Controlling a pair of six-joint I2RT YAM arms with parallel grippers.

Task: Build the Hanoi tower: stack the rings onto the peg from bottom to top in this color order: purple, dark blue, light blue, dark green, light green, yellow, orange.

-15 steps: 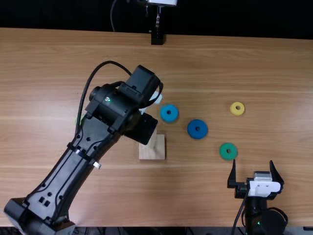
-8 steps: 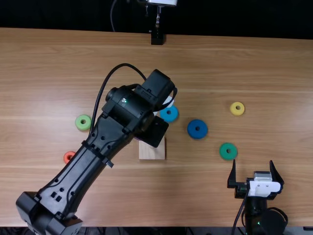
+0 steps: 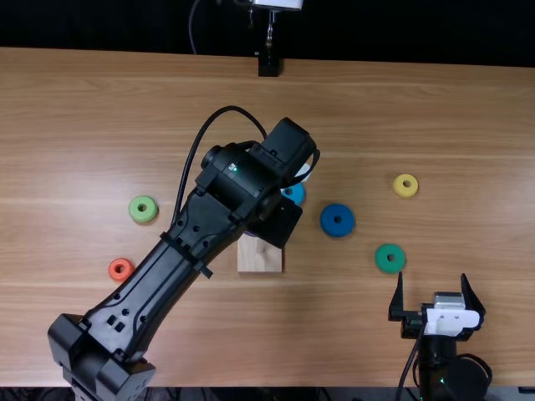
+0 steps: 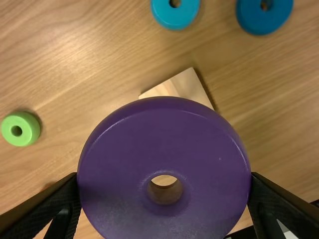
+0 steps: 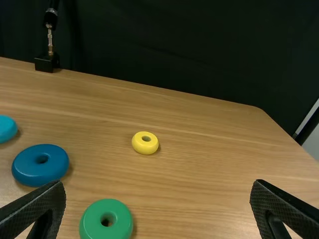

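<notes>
Left jaws gripping purple ring across widest sides, spreading hold evenly; ring looking light, rigid, maybe slick. Right jaws standing open.

Place: robotics lab | robot arms, wooden table, dark backdrop

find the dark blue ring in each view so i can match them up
top view: dark blue ring, between the light blue ring and the dark green ring
left wrist view: beside the light blue ring, beyond the purple ring
right wrist view: again between light blue and dark green
shared landmark: the light blue ring next to it
</notes>
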